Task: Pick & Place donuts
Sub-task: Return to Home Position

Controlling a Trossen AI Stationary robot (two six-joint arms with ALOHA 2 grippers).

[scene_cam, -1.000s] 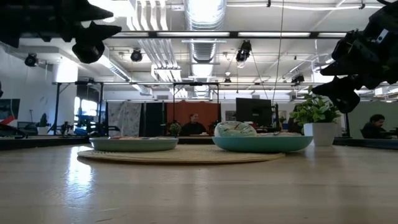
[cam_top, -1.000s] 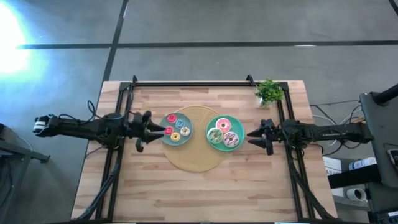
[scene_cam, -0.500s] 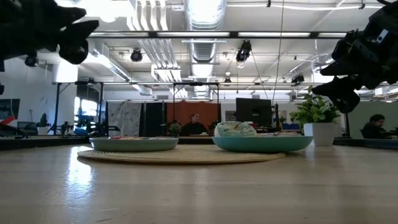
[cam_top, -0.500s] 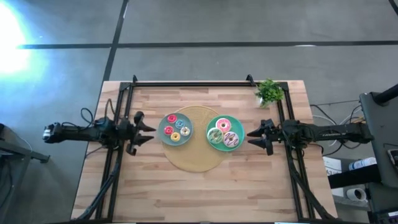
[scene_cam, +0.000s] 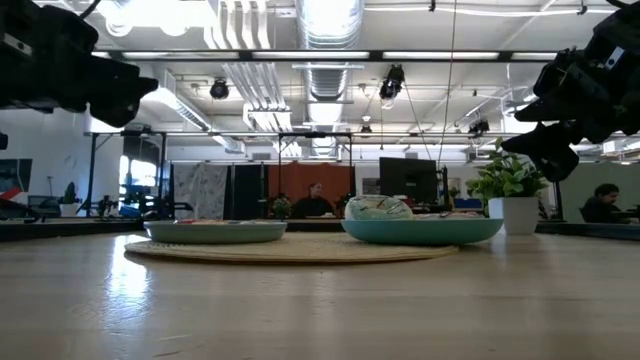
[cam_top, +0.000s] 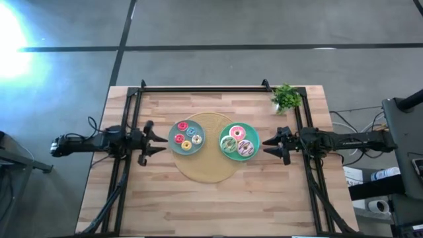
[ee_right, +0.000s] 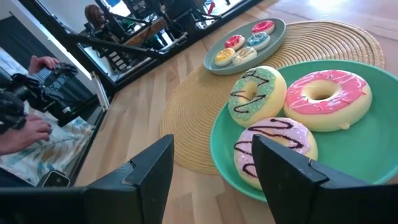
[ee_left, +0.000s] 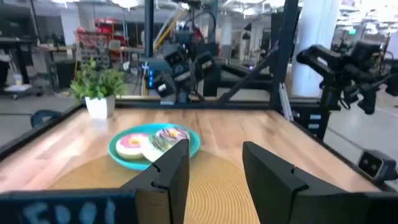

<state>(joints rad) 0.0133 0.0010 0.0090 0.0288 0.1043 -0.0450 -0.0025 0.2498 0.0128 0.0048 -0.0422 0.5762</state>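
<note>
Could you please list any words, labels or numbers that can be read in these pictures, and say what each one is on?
One text only: pale blue lettering on the dark body of the left gripper, too blurred to read.
Nothing else shows legible writing.

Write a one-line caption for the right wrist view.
Open right end effector facing three large donuts on a green plate; five small donuts on a grey-blue plate behind, both on a woven mat.

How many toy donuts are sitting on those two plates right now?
8. On the teal plate, three big ones: green donut, pink donut, lilac donut. On the grey-blue plate, five small ones: two red-pink donuts, blue donut, yellow donut, cream donut. None seems hidden.
</note>
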